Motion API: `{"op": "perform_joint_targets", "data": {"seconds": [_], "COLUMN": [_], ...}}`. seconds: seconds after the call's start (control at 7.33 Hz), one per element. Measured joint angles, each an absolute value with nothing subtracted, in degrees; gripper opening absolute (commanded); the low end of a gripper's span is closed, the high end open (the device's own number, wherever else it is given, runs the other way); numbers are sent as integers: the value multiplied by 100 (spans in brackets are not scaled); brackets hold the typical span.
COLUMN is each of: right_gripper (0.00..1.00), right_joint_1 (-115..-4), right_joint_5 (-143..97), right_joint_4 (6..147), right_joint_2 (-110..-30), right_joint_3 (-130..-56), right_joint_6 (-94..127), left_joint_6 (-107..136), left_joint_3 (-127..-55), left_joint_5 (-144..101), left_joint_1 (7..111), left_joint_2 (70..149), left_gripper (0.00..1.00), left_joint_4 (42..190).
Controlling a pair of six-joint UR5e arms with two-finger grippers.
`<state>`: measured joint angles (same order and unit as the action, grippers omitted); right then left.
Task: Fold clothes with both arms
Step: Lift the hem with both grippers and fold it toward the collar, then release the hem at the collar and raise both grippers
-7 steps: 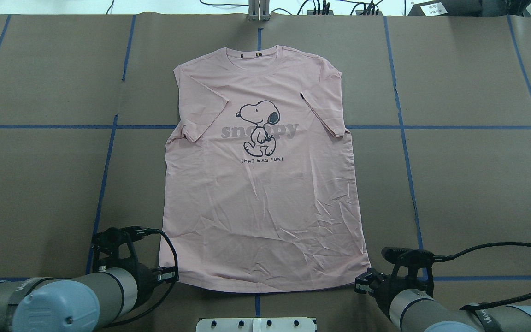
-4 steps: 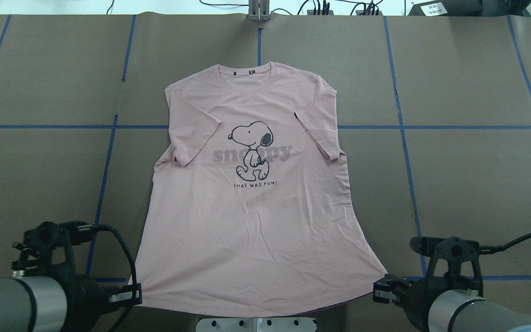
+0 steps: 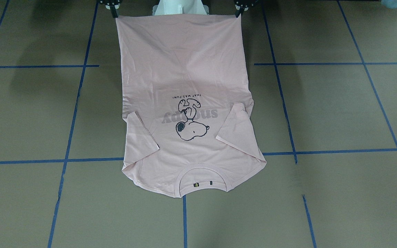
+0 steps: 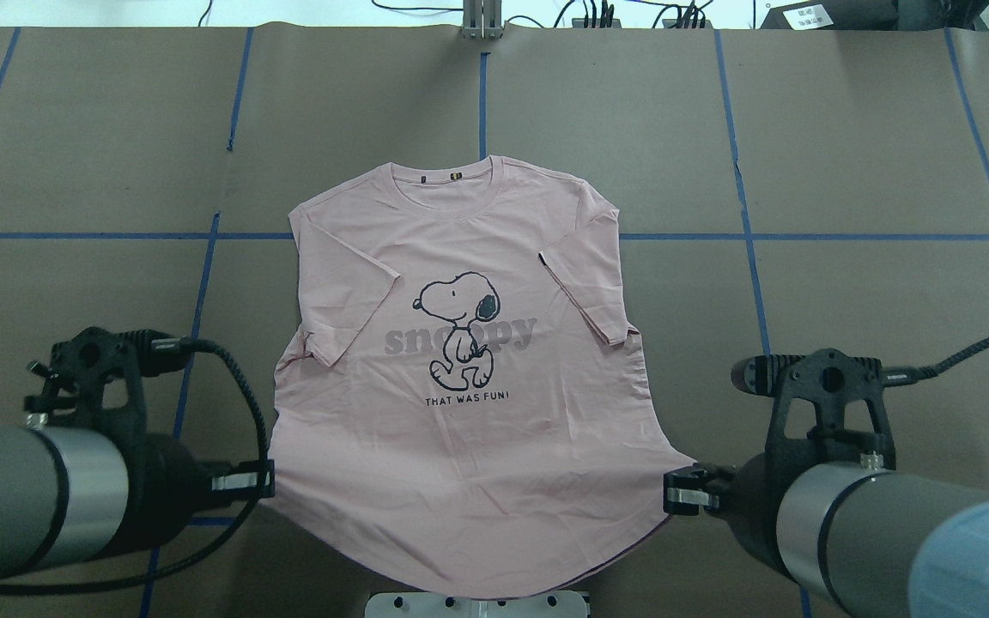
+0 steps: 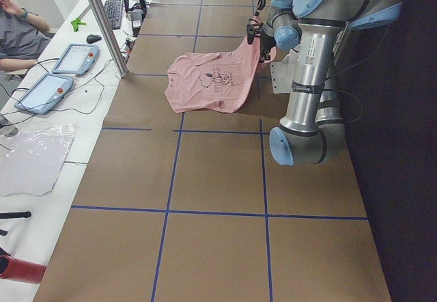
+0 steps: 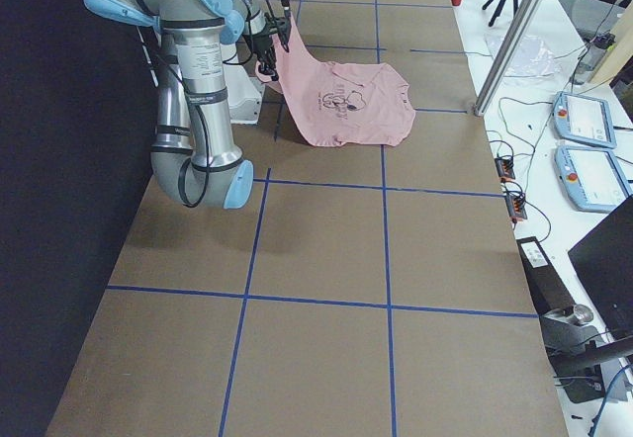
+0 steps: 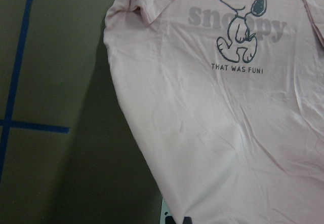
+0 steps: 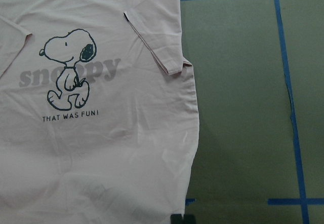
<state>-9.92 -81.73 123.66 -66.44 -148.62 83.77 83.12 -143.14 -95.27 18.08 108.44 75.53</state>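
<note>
The pale pink T-shirt (image 4: 460, 403) lies print up, with its collar (image 4: 456, 176) and sleeves flat on the brown table. Its hem is raised off the table at the near edge. My left gripper (image 4: 264, 479) is shut on the left hem corner, and my right gripper (image 4: 670, 493) is shut on the right hem corner. In the front-facing view the hem stretches taut between the left gripper (image 3: 239, 7) and the right gripper (image 3: 112, 7). Both wrist views look down the hanging cloth (image 7: 228, 112) (image 8: 101, 112) onto the dog print.
The white pedestal base (image 4: 477, 603) sits just below the lifted hem. Blue tape lines (image 4: 748, 236) grid the brown table cover. A metal post (image 5: 102, 22), tablets (image 5: 42, 91) and a seated person (image 5: 20, 35) are along the far side beyond the table.
Both grippers have raised the hem corners nearly straight up. The rest of the shirt has slid nearer, and its collar is further from the table's far edge.
</note>
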Motion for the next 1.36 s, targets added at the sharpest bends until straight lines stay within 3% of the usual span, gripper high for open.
{"op": "perform_joint_targets", "data": {"seconds": [0.27,0.68,1.23,1.36], "right_gripper": [0,0,0,17], "right_joint_1": [-2066,-3395,-3960,-4090], "right_joint_5": [-8715,-9336,-9430,-9437], "right_joint_4": [12192,10411,9268,8698], "right_joint_2": [-6063,-5823,-5125,-4944], "right_joint_3": [-13995,-11992,-9855,-9122], "right_joint_6": [7609,6925,6633,6570], "left_joint_6": [7341,6417,5966,5729], "left_joint_3": [-13367,-12184,-10088,-9477], "left_joint_5": [-9833,-9984,-9979,-9977], "left_joint_1": [2795,3756,4290,4467], "left_joint_2": [11362,11691,12056,12192], "left_gripper": [0,0,0,95], "left_joint_4": [7585,8141,9808,10231]}}
